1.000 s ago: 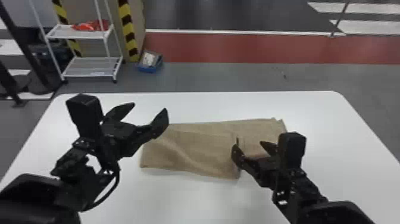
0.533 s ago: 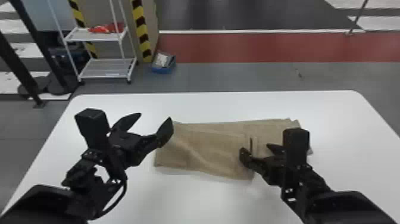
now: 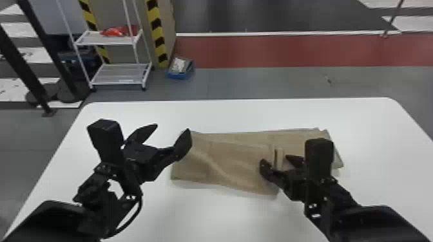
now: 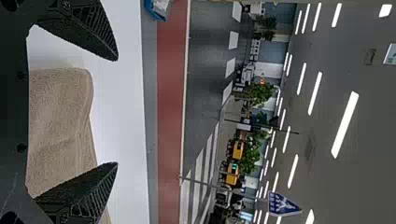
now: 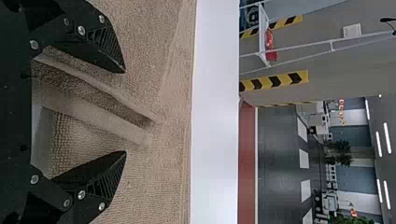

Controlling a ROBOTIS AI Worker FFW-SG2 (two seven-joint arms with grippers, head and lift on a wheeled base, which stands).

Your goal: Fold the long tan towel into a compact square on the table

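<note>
The tan towel [image 3: 232, 161] lies folded in layers on the white table, longer from side to side than front to back. Over its left end stands my left gripper [image 3: 170, 136], open with nothing between its fingers; in the left wrist view the towel [image 4: 60, 121] lies beyond the open left gripper [image 4: 116, 112]. My right gripper [image 3: 278, 159] is at the towel's right part, its fingers apart around a raised ridge of cloth. In the right wrist view that ridge [image 5: 107, 116] runs between the fingers of the open right gripper [image 5: 125, 112], and they do not pinch it.
White table [image 3: 225, 116] surface surrounds the towel, with its far edge behind. On the floor beyond stand a white shelf rack [image 3: 122, 72] holding a red item and a blue bin [image 3: 180, 67]. Striped posts rise beside the rack.
The head view has shifted, so table and background sit farther right in it. The left gripper appears slightly lower and closer to the towel's left end; the right gripper stays around the ridge.
</note>
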